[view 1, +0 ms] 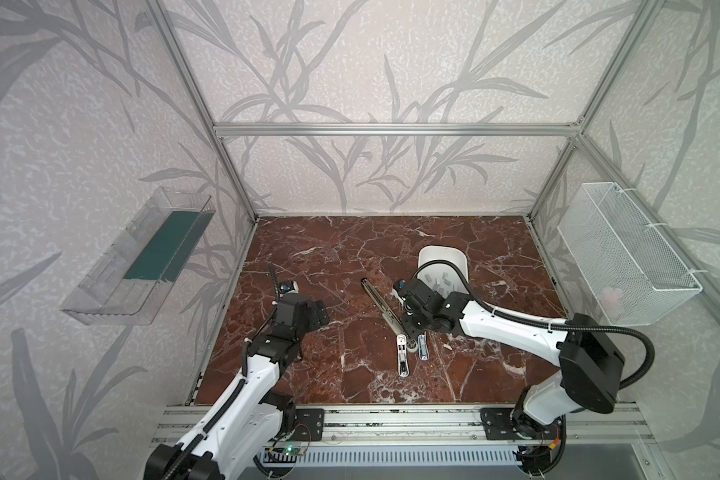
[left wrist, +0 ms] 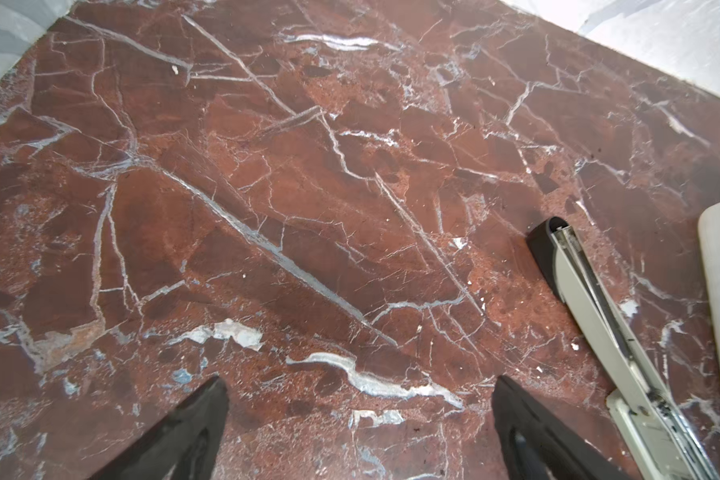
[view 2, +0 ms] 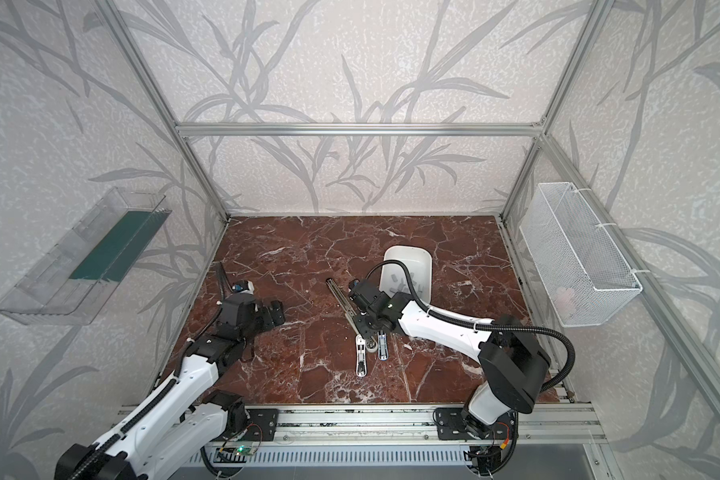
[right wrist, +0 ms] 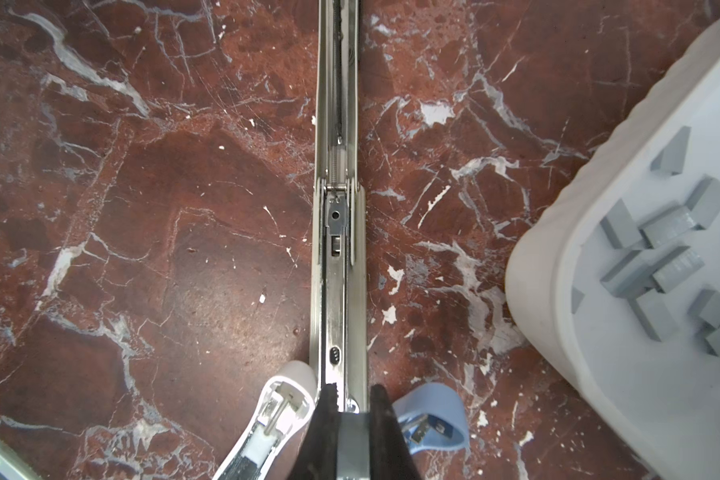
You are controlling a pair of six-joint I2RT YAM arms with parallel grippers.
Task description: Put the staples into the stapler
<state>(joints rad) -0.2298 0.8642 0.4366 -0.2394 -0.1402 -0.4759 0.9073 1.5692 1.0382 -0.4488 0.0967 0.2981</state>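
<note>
Red marble table (view 1: 308, 374) holds the long stapler (view 1: 381, 303), opened flat, at the tray's (view 1: 433, 249) 8 o'clock. In both top views its black end points to 11 o'clock. Only the right wrist view shows the grey staples (right wrist: 666, 249) in the tray up close. There the right gripper (right wrist: 354, 392) pinches tight at the rail; what it pinches is unclear. The left gripper (left wrist: 358, 382) is spread wide.

No legible text, label, brand or number in any view; small dark mark on blue stapler (right wrist: 433, 417) too blurred to read
</note>
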